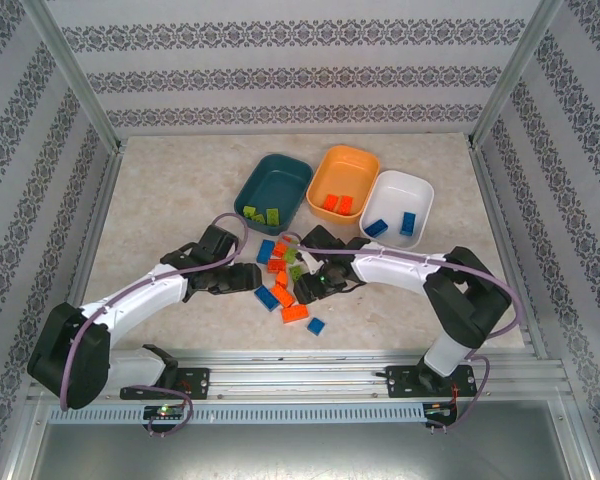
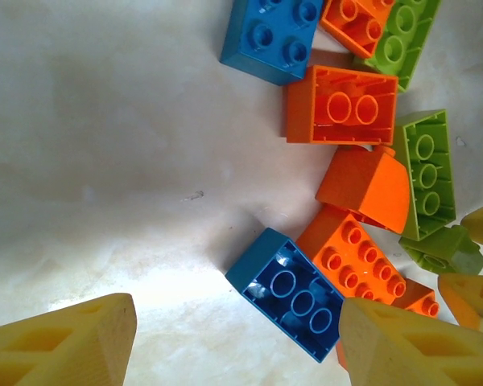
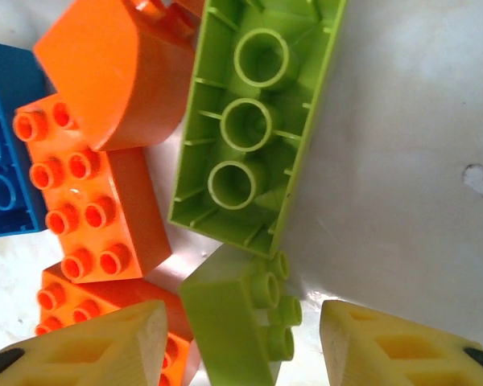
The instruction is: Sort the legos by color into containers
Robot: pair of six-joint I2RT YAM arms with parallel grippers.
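One lime lego (image 3: pixel 225 318) inside right tool (image 3: pixel 243 338)

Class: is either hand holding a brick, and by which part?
Neither holds anything. The right hand is open around a lime green brick; the left hand is open near a blue brick.

A laboratory test cell is suggested: a marble-patterned table (image 1: pixel 170 200) is boxed in by aluminium posts (image 1: pixel 72 75) and wallpapered panels (image 1: pixel 300 70), and two robot arms (image 1: pixel 140 295) are bolted to a rail (image 1: pixel 300 372) at its near edge.
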